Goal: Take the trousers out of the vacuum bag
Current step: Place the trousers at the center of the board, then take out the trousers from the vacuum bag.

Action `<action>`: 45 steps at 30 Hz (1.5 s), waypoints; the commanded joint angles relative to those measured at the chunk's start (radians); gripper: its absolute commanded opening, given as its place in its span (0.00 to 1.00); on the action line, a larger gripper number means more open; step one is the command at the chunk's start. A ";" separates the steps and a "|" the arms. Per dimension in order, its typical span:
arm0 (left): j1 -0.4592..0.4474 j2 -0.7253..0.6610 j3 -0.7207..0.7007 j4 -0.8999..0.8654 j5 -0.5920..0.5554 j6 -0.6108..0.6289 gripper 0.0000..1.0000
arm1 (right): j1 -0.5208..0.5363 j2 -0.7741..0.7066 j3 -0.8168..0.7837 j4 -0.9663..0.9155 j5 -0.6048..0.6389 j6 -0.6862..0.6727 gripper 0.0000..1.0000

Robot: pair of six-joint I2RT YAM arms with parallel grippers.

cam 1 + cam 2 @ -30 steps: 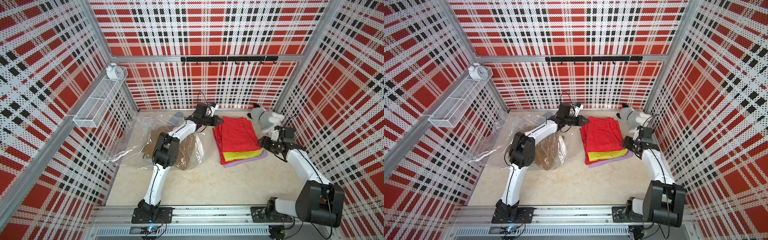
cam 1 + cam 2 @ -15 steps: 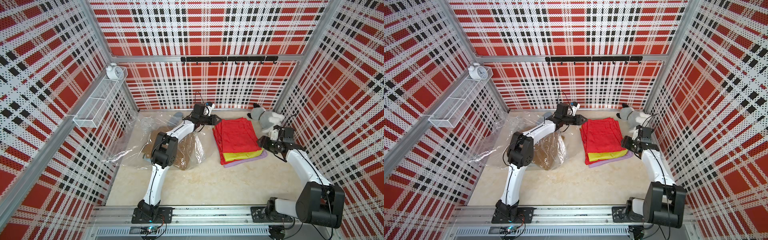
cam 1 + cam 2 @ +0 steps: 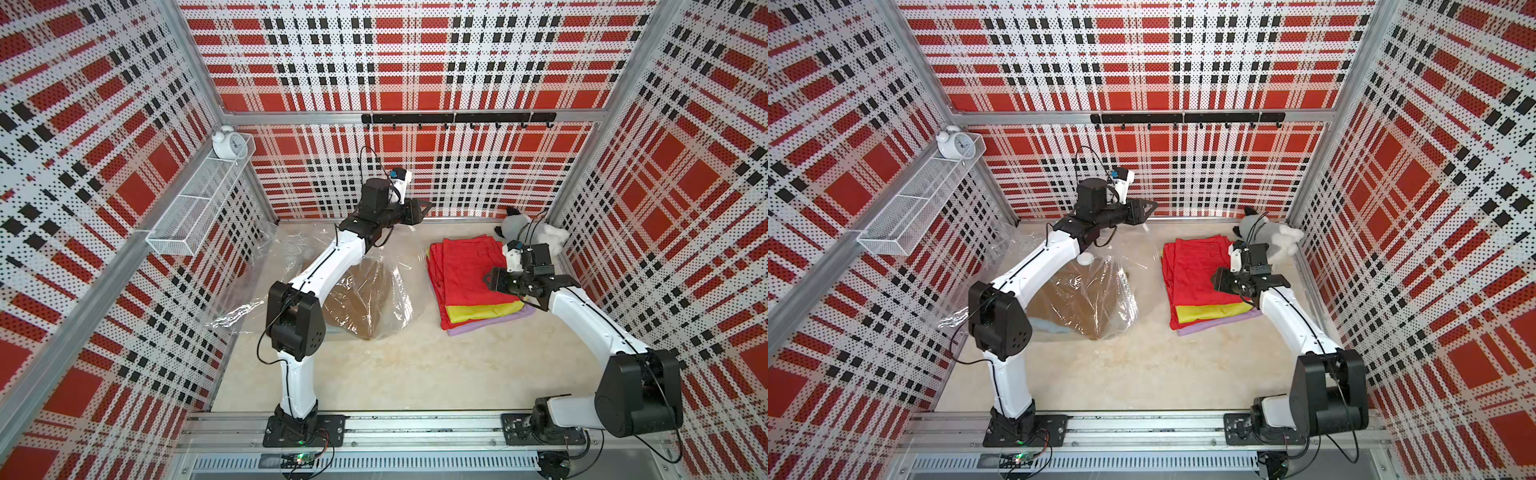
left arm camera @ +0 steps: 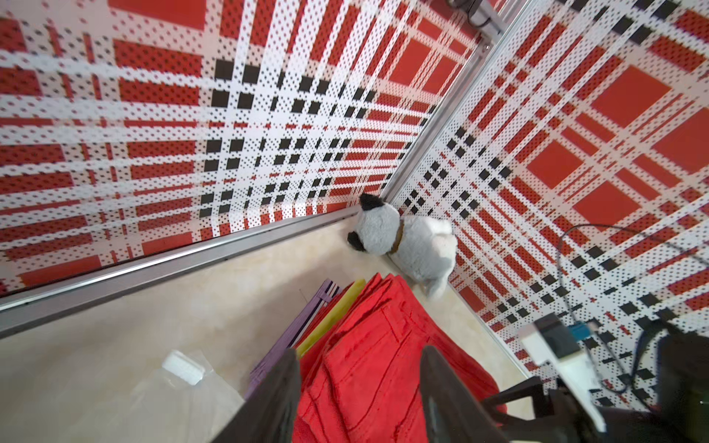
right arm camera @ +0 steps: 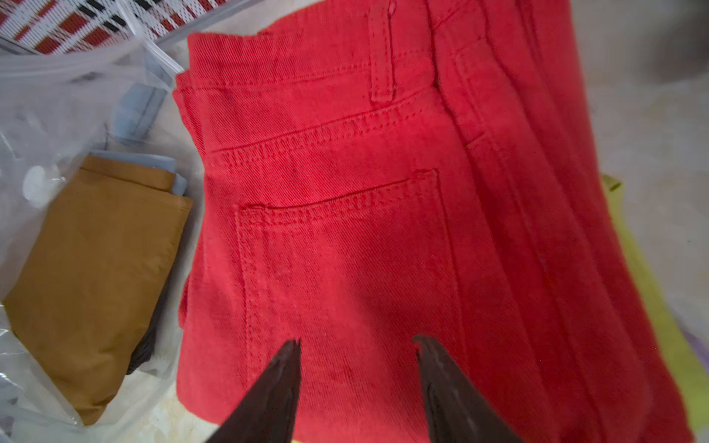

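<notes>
Closest is the metal rail (image 3: 415,428) where both arms are bolted down, then the bare table (image 3: 415,365). A bit further in, on the robot's left side, lies the vacuum bag (image 3: 397,299), see-through and crinkly. The mustard brown trousers (image 3: 357,303) are inside it. A top view shows a strip of light blue trousers (image 3: 1050,325) under the brown pair. It also shows the round white valve cap (image 3: 1086,259) just beside the left arm. The right wrist view adds a dark pair (image 5: 145,345) tucked under the brown one, which I cannot make out from above.

On the robot's right side is a pile out of the bag. It has red trousers (image 3: 465,270) on top, yellow-green trousers (image 3: 486,311) under them and lilac trousers (image 3: 486,325) at the bottom. The right gripper (image 3: 490,282) is over the red pair. Only the right wrist view shows its fingers (image 5: 276,383) spread apart with nothing between them, over the back pocket. I cannot tell if the tips touch the cloth.

Further back, the left gripper (image 3: 426,205) is up in the air near the back wall. The left wrist view shows it spread and empty, and a small white clip (image 4: 183,367) on the bag's edge.

In the far right corner sits a plush dog (image 3: 515,226), just beside the pile. An alarm clock (image 3: 228,143) stands in a wire basket (image 3: 199,208) on the left wall
</notes>
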 commanded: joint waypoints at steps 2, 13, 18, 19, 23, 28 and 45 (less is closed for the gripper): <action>0.019 -0.094 -0.096 -0.022 -0.088 0.010 0.55 | 0.048 0.016 -0.020 0.028 0.009 0.018 0.52; 0.027 -0.232 -0.278 -0.092 -0.270 0.090 0.59 | 0.073 0.105 -0.081 0.042 0.033 0.064 0.54; 0.024 -0.249 -0.308 -0.106 -0.280 0.096 0.62 | 0.083 0.068 -0.041 0.036 0.043 0.065 0.58; 0.022 -0.252 -0.313 -0.110 -0.286 0.099 0.63 | 0.083 0.058 -0.030 0.036 0.044 0.067 0.59; 0.015 -0.257 -0.311 -0.147 -0.294 0.115 0.65 | 0.086 0.042 0.021 0.049 0.026 0.078 0.61; -0.022 -0.268 -0.328 -0.201 -0.325 0.143 0.67 | 0.123 0.066 0.080 0.066 0.014 0.091 0.62; -0.069 -0.208 -0.347 -0.260 -0.522 0.134 0.67 | 0.238 0.153 0.136 0.102 0.024 0.115 0.63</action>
